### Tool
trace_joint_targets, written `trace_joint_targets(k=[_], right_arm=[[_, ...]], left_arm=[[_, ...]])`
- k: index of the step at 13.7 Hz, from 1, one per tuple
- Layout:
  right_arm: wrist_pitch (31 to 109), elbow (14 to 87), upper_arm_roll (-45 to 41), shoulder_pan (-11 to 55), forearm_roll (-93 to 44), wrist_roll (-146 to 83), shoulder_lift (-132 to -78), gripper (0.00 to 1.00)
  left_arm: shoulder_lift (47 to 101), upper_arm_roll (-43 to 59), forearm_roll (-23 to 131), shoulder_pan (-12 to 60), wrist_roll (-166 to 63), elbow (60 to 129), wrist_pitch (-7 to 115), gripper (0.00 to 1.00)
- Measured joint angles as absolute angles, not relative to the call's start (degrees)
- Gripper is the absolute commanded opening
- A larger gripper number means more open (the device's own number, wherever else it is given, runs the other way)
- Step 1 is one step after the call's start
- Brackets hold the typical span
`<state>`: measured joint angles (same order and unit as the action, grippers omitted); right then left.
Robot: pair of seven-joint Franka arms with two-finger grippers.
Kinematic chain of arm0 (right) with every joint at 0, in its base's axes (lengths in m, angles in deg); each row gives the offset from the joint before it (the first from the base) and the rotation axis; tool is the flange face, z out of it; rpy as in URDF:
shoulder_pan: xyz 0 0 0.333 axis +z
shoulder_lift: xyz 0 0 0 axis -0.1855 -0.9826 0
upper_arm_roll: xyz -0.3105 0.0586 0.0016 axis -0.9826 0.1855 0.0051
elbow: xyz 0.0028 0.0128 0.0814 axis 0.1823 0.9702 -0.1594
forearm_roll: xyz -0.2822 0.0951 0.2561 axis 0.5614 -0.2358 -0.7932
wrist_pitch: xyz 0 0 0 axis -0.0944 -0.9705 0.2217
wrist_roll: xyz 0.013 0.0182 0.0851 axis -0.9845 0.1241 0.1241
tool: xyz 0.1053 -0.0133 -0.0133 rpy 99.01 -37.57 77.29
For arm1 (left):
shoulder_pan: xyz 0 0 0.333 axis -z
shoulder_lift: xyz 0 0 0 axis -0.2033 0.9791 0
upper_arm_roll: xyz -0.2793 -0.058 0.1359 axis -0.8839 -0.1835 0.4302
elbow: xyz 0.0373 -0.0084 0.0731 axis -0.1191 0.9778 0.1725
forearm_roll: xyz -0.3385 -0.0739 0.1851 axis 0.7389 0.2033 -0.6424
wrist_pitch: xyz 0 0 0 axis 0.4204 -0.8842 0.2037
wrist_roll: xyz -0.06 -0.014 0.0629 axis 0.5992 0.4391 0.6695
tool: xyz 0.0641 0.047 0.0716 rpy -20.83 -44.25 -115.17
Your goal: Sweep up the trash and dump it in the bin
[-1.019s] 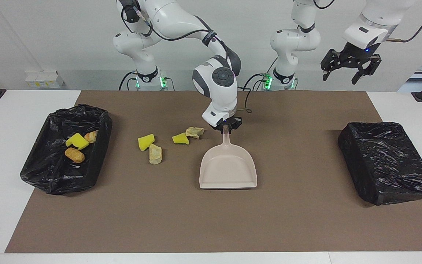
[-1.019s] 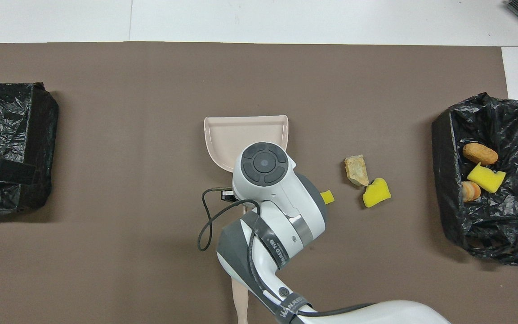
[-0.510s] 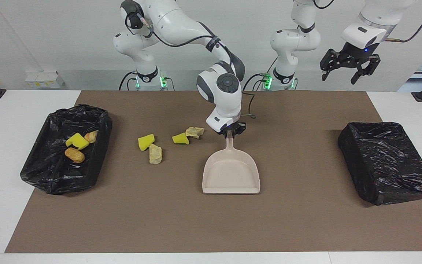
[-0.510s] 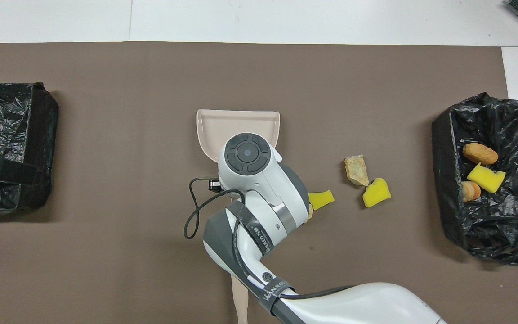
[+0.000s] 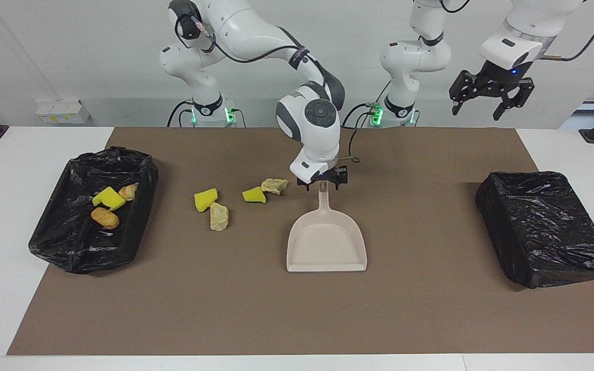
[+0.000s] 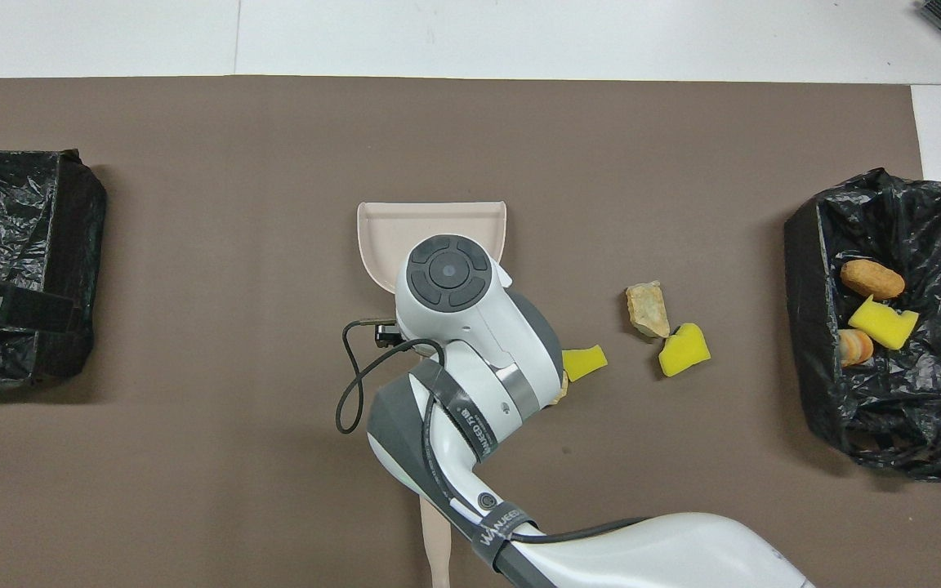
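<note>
Four scraps of trash are still lying loose on the brown mat: a yellow sponge wedge point(image 5: 205, 199) touching a beige chunk point(image 5: 218, 216), and a second yellow wedge point(image 5: 253, 195) touching a second beige chunk point(image 5: 274, 186). Three more are sitting in the lined bin point(image 5: 54, 242) at the right arm's end of the counter. The dustpan point(image 5: 327, 242) is lying flat beside the loose scraps, toward the left arm's end; its long axis is running away from the robots, mouth facing away, so the trash is lying off its side, not before its mouth. The right tool point(image 5: 322, 184) is standing spread just over the handle tip, gripping nothing. The left tool point(image 5: 474, 105) is waiting, spread wide, above the second lined bin point(image 5: 544, 226).
</note>
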<state>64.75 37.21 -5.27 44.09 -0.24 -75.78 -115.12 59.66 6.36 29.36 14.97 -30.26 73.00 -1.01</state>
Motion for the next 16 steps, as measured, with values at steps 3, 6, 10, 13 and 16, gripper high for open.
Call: trace_joint_targets(k=[3, 6, 10, 13, 16], right_arm=[[58.9, 38.2, -5.3, 41.9, -0.3, -73.1, -111.2, 1.00], [57.9, 45.3, -5.2, 42.1, -2.0, -72.4, -104.4, 1.00], [60.3, 61.0, -5.0, 44.6, -4.0, -72.4, -92.5, 1.00], [69.9, 75.4, -4.9, 48.8, -8.4, -72.4, -84.1, 1.00], [77.0, 86.1, -4.9, 53.7, -10.3, -74.3, -76.9, 1.00]], left_arm=[[60.0, 5.2, 29.5, 16.2, -30.5, 75.8, 3.0, 1.00], [60.5, 4.8, 29.5, 20.7, -33.9, 81.3, 10.1, 1.00], [63.4, 4.4, 29.5, 29.1, -43.5, 89.2, 23.2, 1.00], [68.7, 4.4, 29.5, 33.4, -47.6, 91.5, 30.2, 1.00], [75.8, 4.3, 29.5, 38.9, -54.6, 92.0, 37.4, 1.00]])
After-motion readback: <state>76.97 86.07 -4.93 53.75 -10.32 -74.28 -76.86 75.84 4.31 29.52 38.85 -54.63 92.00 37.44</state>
